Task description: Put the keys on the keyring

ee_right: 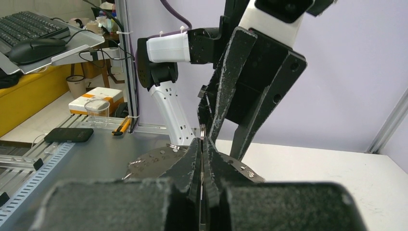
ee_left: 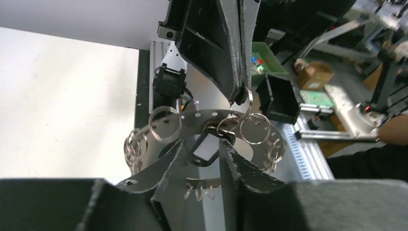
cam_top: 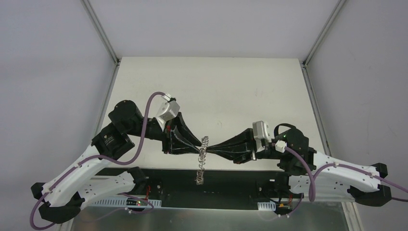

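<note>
The keyring point(cam_top: 200, 169) hangs floppy between my two grippers, over the table's near edge. In the left wrist view it is a silvery plate ring point(ee_left: 192, 119) fringed with wire loops. My left gripper point(cam_top: 198, 150) point(ee_left: 201, 147) is partly open around the key point(ee_left: 206, 149), a small dark tag with a pale face, against the ring's inner rim. My right gripper point(cam_top: 208, 150) point(ee_right: 201, 142) is shut on one thin wire loop point(ee_left: 246, 103) of the keyring, right opposite the left one. The keyring's plate point(ee_right: 154, 161) shows behind the right fingers.
The white table point(cam_top: 216, 91) stretches beyond the grippers, bounded by metal frame posts point(cam_top: 101, 31) at its back corners. A dark strip point(cam_top: 231, 180) runs along the near edge between the arm bases.
</note>
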`<control>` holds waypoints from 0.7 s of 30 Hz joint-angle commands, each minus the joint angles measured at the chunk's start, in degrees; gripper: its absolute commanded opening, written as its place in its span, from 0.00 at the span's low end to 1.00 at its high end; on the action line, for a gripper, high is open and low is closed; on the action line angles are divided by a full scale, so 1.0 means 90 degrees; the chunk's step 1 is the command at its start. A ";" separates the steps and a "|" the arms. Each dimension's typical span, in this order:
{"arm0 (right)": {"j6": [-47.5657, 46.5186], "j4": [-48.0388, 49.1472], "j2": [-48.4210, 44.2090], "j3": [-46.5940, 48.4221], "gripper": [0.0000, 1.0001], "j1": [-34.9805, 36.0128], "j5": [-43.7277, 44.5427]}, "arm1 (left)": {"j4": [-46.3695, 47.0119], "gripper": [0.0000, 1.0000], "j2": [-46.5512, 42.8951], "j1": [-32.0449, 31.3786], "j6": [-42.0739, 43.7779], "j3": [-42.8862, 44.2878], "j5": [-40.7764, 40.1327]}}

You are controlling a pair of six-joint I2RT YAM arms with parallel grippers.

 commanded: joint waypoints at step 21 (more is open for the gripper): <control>0.0199 -0.0992 -0.0014 0.0802 0.00 0.0041 0.2090 | -0.0070 0.82 -0.0795 -0.0050 -0.0056 -0.0454 -0.1274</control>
